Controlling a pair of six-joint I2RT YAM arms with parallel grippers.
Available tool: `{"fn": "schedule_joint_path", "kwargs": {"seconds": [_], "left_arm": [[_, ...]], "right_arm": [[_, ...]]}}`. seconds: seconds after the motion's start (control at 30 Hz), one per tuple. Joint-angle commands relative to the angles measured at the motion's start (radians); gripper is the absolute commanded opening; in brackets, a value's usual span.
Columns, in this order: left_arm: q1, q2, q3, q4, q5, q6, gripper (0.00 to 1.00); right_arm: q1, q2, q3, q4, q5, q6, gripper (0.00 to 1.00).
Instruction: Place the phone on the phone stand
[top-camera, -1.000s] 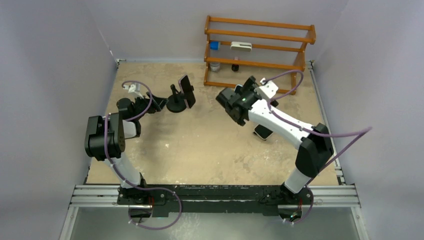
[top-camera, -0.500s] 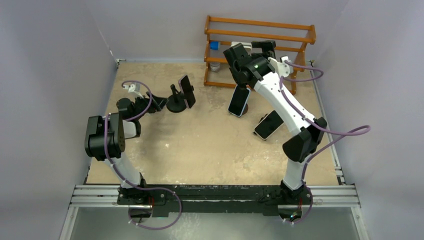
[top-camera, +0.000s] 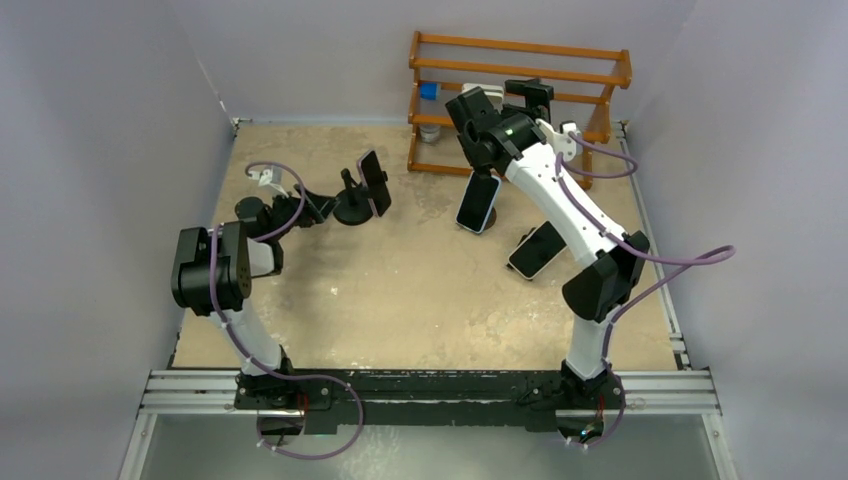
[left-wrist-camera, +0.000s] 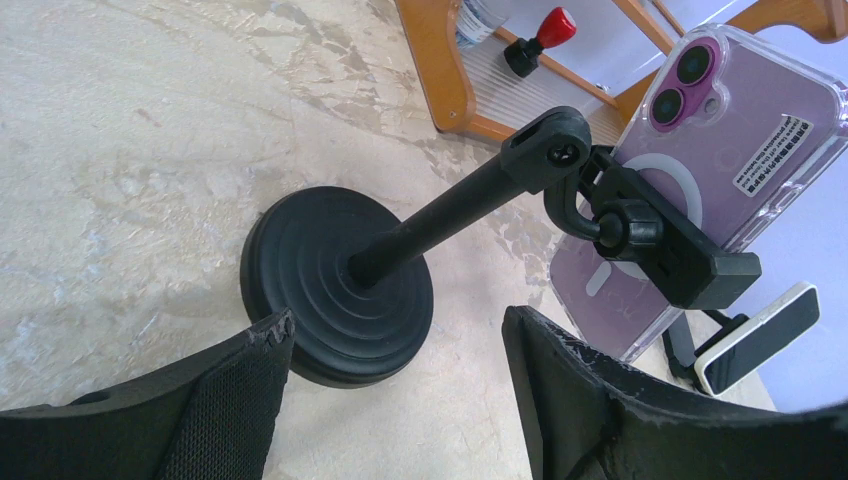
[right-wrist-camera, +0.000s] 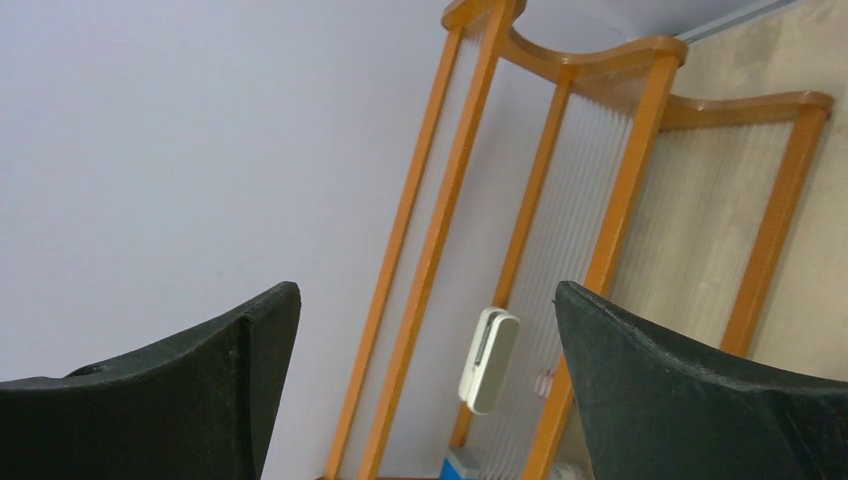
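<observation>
The purple phone (left-wrist-camera: 700, 150) sits clamped in the phone stand (left-wrist-camera: 320, 270), so only backing off seems to remain: the left tool (left-wrist-camera: 395, 345) is open astride the stand's base, holding nothing, and the right tool (right-wrist-camera: 422, 300) is wide open and empty.

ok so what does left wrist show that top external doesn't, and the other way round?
Left wrist only: the phone's purple back with twin lenses, plus the stand's clamp gripping it and its ribbed base.
Top external only: the left arm and right arm, and a third phone on the table.
Both: the stand with the phone clamped in it, and the orange rack behind.
</observation>
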Motion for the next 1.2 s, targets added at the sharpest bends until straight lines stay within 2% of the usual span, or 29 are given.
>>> {"fn": "schedule_joint_path", "kwargs": {"seconds": [0.0, 0.13, 0.27, 0.33, 0.63, 0.83, 1.0, 1.17], "left_arm": [[-0.010, 0.023, 0.034, 0.087, 0.039, -0.024, 0.75], [-0.012, 0.017, 0.033, 0.078, 0.034, -0.018, 0.76], [-0.015, 0.023, 0.038, 0.078, 0.036, -0.017, 0.76], [-0.017, 0.027, 0.040, 0.080, 0.040, -0.018, 0.76], [-0.027, 0.021, 0.046, 0.061, 0.047, 0.001, 0.77], [-0.033, 0.020, 0.052, 0.041, 0.044, 0.017, 0.77], [-0.042, 0.018, 0.055, 0.035, 0.043, 0.023, 0.77], [-0.054, 0.006, 0.055, 0.021, 0.044, 0.036, 0.77]], "right_arm": [[-0.015, -0.046, -0.039, -0.002, 0.222, 0.779, 0.98], [-0.015, -0.042, 0.006, 0.000, 0.223, 0.732, 0.99], [-0.022, -0.057, -0.021, 0.008, 0.225, 0.554, 0.99], [-0.025, -0.052, -0.023, 0.010, 0.225, 0.414, 0.99], [-0.084, 0.032, 0.101, 0.003, 0.224, -0.409, 0.99], [-0.054, 0.010, 0.015, -0.013, 0.219, -0.746, 0.98], [0.028, -0.042, -0.114, -0.023, 0.210, -0.854, 0.99], [0.089, -0.072, -0.149, -0.022, 0.164, -0.898, 0.99]]}}
